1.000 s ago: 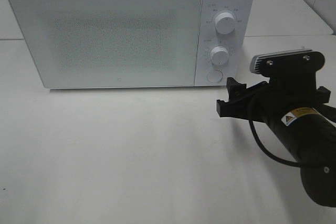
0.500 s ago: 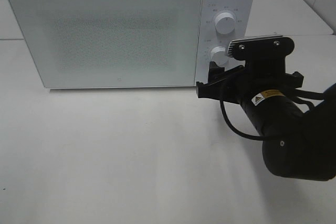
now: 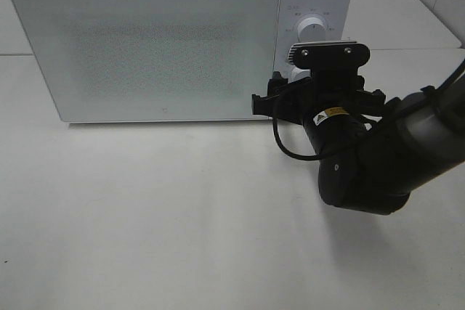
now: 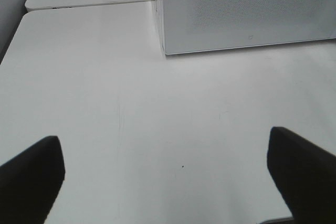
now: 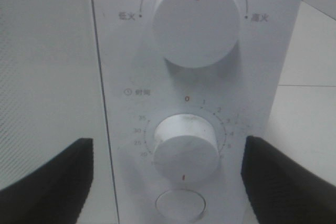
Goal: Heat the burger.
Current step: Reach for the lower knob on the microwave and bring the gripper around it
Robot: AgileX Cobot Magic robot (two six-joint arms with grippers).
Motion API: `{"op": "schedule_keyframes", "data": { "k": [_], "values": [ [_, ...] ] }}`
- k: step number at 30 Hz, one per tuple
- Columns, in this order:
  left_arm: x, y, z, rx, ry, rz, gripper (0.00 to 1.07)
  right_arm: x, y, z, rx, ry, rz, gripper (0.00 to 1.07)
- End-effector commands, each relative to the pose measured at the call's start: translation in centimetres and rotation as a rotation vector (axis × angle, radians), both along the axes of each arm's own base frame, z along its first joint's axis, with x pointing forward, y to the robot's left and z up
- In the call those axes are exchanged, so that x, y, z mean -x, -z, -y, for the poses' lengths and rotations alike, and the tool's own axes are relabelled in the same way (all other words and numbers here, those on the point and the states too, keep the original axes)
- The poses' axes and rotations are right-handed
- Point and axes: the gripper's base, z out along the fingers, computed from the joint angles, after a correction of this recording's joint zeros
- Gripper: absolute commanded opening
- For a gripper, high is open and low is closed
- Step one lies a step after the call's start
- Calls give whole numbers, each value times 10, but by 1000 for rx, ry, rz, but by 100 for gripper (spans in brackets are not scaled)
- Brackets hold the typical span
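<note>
From up high, we see the right pincer [image 3: 287,91] parked right up against the microwave [image 3: 160,41] control panel, and the door's shut. Left wrist: the left pincer [image 4: 168,182] is spread wide above the counter [image 4: 157,103], holding nothing. Right wrist: that pincer stands wide open either side of the lower dial [image 5: 184,148], gripping nothing. No view shows the burger, so we can't tell where it is.
</note>
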Motion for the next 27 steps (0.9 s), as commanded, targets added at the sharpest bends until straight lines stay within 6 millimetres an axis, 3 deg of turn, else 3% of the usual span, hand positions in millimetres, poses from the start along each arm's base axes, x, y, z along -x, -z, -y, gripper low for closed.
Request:
{"op": "schedule_keyframes", "data": {
  "k": [1, 8, 27],
  "values": [
    [3, 1, 1, 10, 2, 20, 100, -9, -12, 3, 0, 32, 155, 75],
    [3, 1, 1, 11, 3, 20, 100, -23, 1, 7, 18, 37, 145, 75],
    [3, 1, 1, 11, 3, 20, 100, -33, 1, 12, 14, 30, 155, 75]
  ]
}}
